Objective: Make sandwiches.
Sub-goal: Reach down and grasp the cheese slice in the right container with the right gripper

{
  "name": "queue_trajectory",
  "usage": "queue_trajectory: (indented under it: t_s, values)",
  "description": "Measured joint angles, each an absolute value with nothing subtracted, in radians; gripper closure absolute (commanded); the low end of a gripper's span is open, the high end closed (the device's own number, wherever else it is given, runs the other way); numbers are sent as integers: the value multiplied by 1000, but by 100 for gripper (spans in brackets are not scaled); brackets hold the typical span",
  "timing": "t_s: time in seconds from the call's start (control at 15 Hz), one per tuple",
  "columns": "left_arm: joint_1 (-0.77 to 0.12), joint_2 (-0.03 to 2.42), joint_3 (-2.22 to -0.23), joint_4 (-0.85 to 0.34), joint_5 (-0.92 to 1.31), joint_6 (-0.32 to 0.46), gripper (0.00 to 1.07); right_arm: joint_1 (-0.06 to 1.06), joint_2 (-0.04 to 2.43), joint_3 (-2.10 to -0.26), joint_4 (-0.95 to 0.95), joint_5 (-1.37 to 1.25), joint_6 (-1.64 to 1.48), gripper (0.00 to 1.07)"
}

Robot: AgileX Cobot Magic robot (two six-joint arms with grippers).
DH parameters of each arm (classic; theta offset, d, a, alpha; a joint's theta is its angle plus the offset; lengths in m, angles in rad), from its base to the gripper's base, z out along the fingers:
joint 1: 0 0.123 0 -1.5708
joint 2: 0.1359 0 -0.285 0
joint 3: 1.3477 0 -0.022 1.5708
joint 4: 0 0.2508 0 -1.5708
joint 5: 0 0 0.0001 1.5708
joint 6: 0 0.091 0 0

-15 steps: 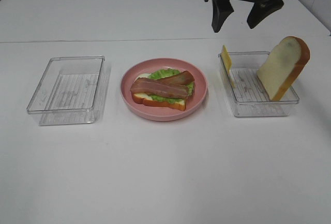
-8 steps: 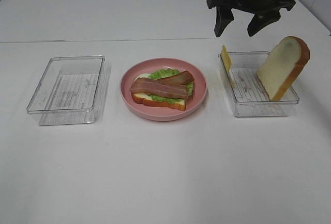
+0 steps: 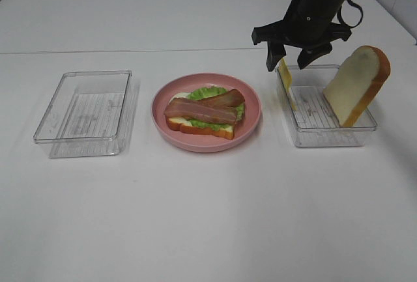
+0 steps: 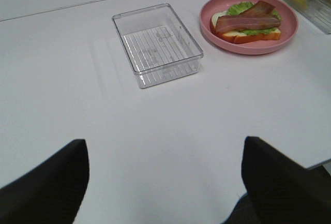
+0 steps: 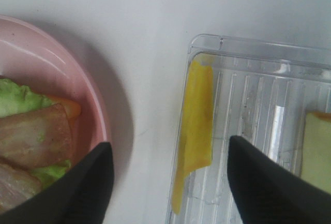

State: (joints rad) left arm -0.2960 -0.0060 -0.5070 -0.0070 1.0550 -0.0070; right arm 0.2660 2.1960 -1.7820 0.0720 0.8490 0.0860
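A partial sandwich lies on the pink plate: bread slice, green lettuce, two brown bacon strips on top. It also shows in the left wrist view and partly in the right wrist view. A yellow cheese square leans on edge against the left wall of the right clear tray; the right wrist view shows the cheese too. A white bread slice leans at that tray's right end. My right gripper is open, directly above the cheese. My left gripper is open, high over bare table.
An empty clear tray sits left of the plate, also in the left wrist view. A seam in the table runs across behind the trays.
My right gripper has come down and slightly left, from high behind the right tray to just above the cheese. Nothing else has moved.
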Motion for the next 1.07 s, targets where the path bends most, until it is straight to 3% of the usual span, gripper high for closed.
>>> queue_trajectory:
  t_s: [0.73, 0.93, 1.0, 1.07]
  values:
    - [-296, -6, -507, -7, 1055, -7, 29, 266, 2234, -1782, 71, 825, 87, 67]
    - [-296, -6, -507, -7, 1055, -7, 29, 266, 2234, -1782, 71, 831, 87, 92]
    - [-296, -6, -507, -7, 1055, -7, 29, 266, 2234, -1782, 70, 836, 87, 107]
    - [-296, -6, -507, -7, 1055, -7, 29, 266, 2234, -1782, 70, 837, 87, 107]
